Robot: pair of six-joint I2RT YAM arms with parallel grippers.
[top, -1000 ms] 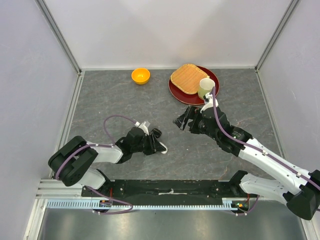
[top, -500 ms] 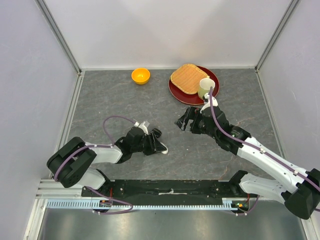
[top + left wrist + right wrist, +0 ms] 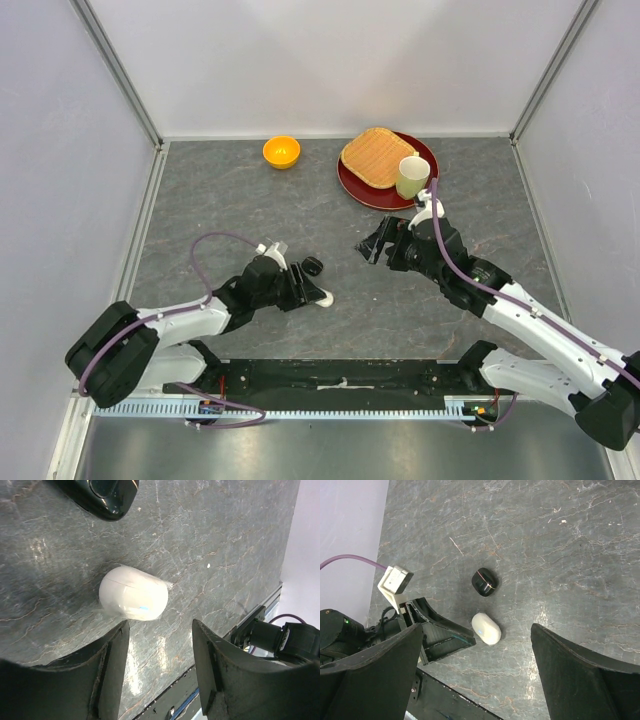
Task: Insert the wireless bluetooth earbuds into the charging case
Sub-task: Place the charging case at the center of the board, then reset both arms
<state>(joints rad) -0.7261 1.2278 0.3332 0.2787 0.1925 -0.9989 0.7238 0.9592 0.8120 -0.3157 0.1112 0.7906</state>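
Observation:
A closed white pill-shaped charging case [image 3: 133, 599] lies flat on the grey table, just ahead of my left gripper [image 3: 160, 650]. That gripper is open, with nothing between its fingers. A closed black case [image 3: 100, 497] sits just beyond the white one. From above, the white case [image 3: 322, 297] is at the left gripper's [image 3: 303, 290] tips and the black case [image 3: 312, 266] lies beside it. My right gripper [image 3: 375, 243] hovers wide open to the right of both cases. In the right wrist view the white case [image 3: 486, 628] and black case [image 3: 484, 582] lie apart. The earbuds are out of view.
An orange bowl [image 3: 281, 151] stands at the back. A dark red plate [image 3: 375, 195] at the back right carries a woven tan piece [image 3: 378, 155] and a pale cup [image 3: 412, 176]. Side walls and metal rails border the table.
My left gripper's jaws have opened, leaving the white case free on the table. The right gripper has shifted slightly right.

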